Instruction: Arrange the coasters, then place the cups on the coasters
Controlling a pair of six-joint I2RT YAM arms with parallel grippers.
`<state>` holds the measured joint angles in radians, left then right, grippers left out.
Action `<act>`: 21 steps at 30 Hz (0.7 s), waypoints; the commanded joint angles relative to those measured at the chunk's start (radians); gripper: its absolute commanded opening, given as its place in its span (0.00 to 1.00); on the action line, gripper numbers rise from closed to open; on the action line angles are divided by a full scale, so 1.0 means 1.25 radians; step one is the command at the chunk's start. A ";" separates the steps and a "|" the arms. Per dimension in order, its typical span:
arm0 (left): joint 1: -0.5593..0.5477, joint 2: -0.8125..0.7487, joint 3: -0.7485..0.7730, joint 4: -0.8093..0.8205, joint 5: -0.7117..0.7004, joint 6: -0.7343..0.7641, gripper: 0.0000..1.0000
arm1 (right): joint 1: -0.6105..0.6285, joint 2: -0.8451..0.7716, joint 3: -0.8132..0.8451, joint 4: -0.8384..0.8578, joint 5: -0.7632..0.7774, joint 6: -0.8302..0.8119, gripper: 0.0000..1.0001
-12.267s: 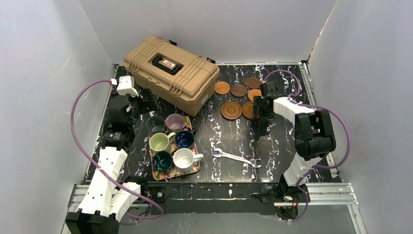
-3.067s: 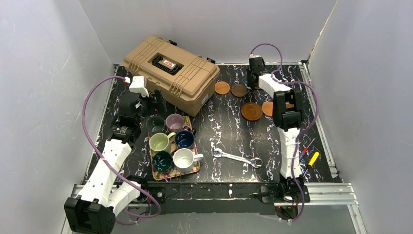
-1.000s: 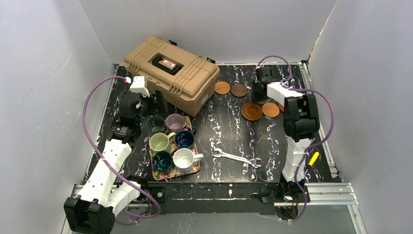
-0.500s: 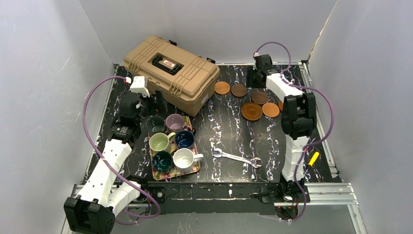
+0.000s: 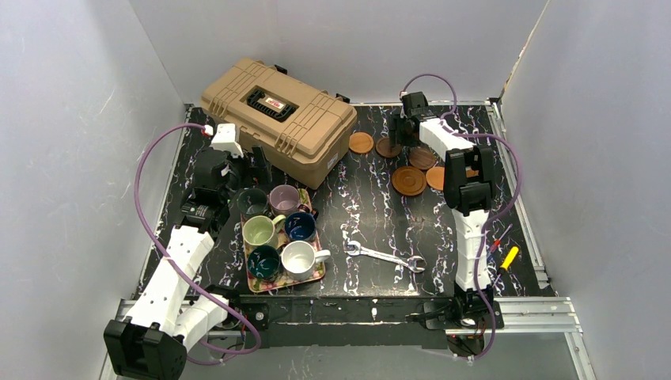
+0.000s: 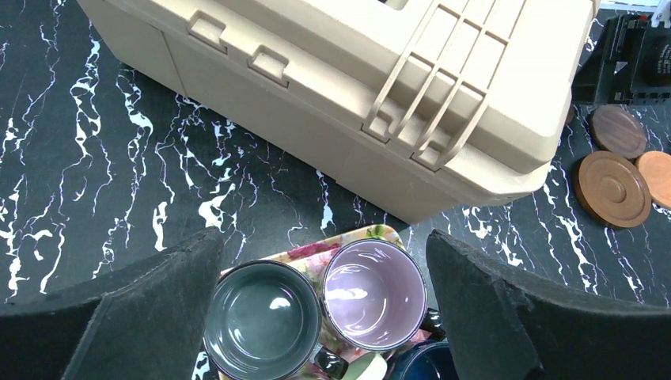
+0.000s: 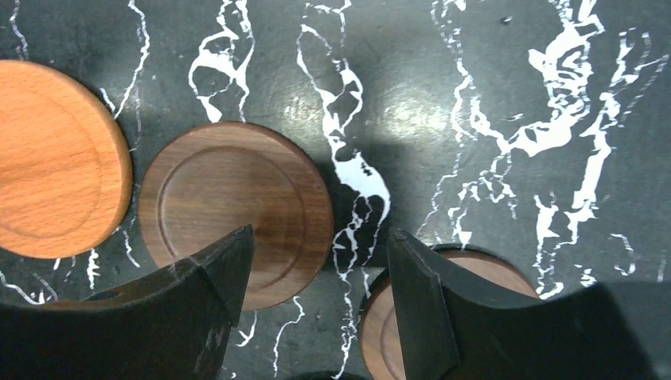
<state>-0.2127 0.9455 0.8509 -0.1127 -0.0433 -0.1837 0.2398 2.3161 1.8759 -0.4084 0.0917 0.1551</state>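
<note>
Several round wooden coasters lie at the far right of the table: an orange one point(image 5: 361, 142), a dark brown one point(image 5: 385, 148), another brown one point(image 5: 422, 157), a large rimmed one point(image 5: 408, 180) and an orange one point(image 5: 434, 177) partly under the arm. My right gripper point(image 5: 399, 131) hovers open and holds nothing. From the right wrist, it point(image 7: 318, 237) sits just above a dark brown coaster point(image 7: 237, 210) and a second brown coaster point(image 7: 475, 273). The cups stand on the floral tray point(image 5: 315, 276). My left gripper point(image 6: 323, 237) is open above the dark green cup point(image 6: 263, 318) and the mauve cup point(image 6: 374, 294).
A tan toolbox point(image 5: 277, 117) fills the far left. A wrench point(image 5: 384, 256) lies near the front middle. A yellow-handled screwdriver point(image 5: 509, 256) rests by the right edge. The yellow-green point(image 5: 259, 231), navy point(image 5: 300, 226), teal point(image 5: 263, 261) and white point(image 5: 298, 258) cups crowd the tray.
My right gripper has opened, leaving a brown coaster beside the large rimmed one, then swung away and left over the dark brown coaster. The left arm has moved a little to the right.
</note>
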 commanded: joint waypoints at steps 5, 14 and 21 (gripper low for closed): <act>-0.007 0.005 0.029 -0.003 0.009 0.000 0.98 | 0.000 0.063 0.077 -0.042 0.168 -0.055 0.67; -0.008 0.013 0.030 -0.006 0.010 -0.001 0.98 | -0.040 0.111 0.152 -0.072 0.254 -0.041 0.60; -0.008 0.017 0.032 -0.008 0.011 -0.001 0.98 | -0.098 0.113 0.132 -0.081 0.251 -0.028 0.59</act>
<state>-0.2184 0.9657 0.8520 -0.1131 -0.0402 -0.1837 0.1707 2.4264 2.0472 -0.4423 0.3641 0.1104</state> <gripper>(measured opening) 0.981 0.589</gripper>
